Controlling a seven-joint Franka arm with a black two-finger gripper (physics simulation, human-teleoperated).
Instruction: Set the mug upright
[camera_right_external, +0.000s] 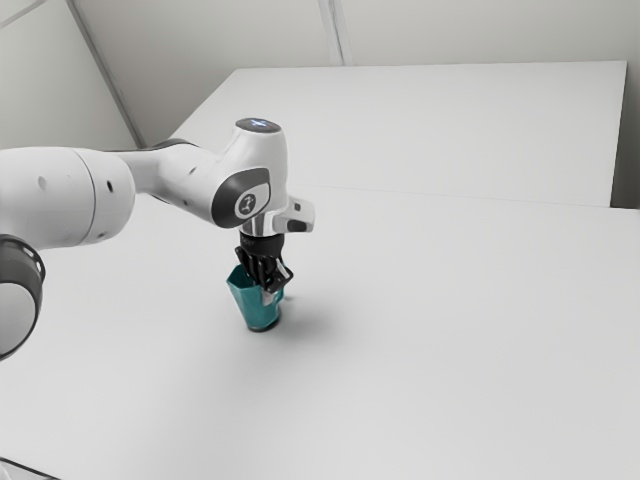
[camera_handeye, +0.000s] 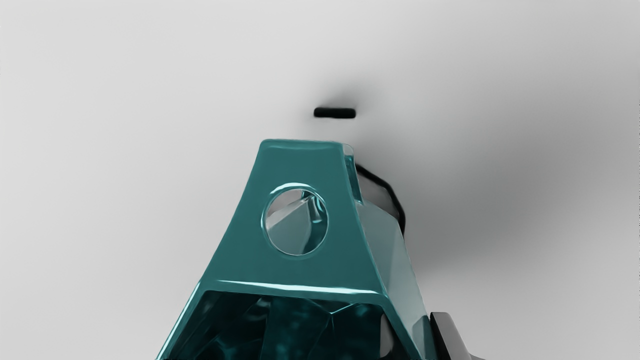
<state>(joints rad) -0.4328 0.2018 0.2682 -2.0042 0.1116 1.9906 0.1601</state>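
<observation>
The teal mug has its opening facing up and its dark base low, its body leaning a little toward the exterior view's left at the top. My gripper reaches down over its rim on the exterior view's right side. In the wrist view the mug shows its handle plate with a round hole. The gripper has one finger inside the opening and the other against the outer wall, pinching the wall. Whether the base rests flat on the table is hard to tell.
A short black bar lies just beyond the mug's handle, with a soft shadow near it. The white table extends around the mug, and another white surface stands behind it.
</observation>
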